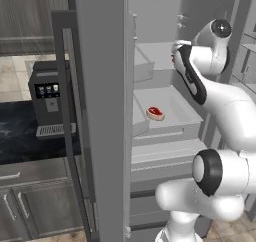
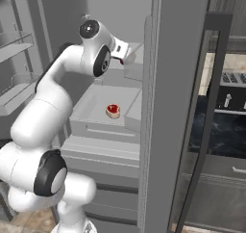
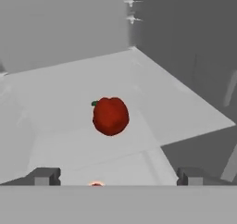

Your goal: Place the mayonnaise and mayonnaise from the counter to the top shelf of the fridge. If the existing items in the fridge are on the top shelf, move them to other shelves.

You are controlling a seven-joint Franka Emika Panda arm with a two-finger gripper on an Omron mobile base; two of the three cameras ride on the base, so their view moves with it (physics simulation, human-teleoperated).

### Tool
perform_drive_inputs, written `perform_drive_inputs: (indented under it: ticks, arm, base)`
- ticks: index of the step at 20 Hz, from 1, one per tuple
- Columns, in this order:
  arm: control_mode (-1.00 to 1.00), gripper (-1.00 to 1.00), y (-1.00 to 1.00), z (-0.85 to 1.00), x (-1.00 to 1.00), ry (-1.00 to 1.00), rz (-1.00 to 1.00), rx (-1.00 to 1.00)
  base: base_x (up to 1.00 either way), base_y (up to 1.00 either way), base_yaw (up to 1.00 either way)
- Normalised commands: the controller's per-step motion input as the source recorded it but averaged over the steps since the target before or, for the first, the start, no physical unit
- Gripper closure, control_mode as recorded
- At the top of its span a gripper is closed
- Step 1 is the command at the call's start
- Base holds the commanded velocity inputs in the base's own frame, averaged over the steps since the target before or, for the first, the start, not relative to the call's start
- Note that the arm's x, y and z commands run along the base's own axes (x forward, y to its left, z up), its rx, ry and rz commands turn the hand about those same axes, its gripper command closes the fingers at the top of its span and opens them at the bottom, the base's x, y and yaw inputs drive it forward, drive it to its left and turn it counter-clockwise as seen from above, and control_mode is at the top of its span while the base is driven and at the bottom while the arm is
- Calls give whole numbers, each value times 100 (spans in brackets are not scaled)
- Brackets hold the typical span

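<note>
My fingers (image 3: 45, 176) stand spread wide, holding and touching nothing. The round red vegetable (image 3: 110, 115) sits on the fridge's top shelf (image 3: 60, 86), ahead between my tips, bare shelf all around it. The steak (image 1: 155, 112) lies one shelf below. My arm reaches into the fridge (image 1: 102, 111).

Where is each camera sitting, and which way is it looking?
Left base view: behind the arm to its left, looking into the fridge at the steak; the white arm fills the right.
Right base view: behind the arm to its right, same fridge and steak; the arm rises at the left.
Hand view: on the hand, looking along the open pincer at a red vegetable on a shelf.
Both base views share the steak.
</note>
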Motion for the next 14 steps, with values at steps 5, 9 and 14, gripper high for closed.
perform_drive_inputs:
  ticks: [5, 9, 14]
  arm:
    - [-100, -100, 0, -31, 60, 3, 0, 0]
    - [-100, -100, 0, -36, 60, 4, 0, 0]
    - [-100, -100, -2, -18, 59, 6, 0, 0]
  base:
    - [0, 0, 0]
    - [0, 0, 0]
    - [0, 0, 0]
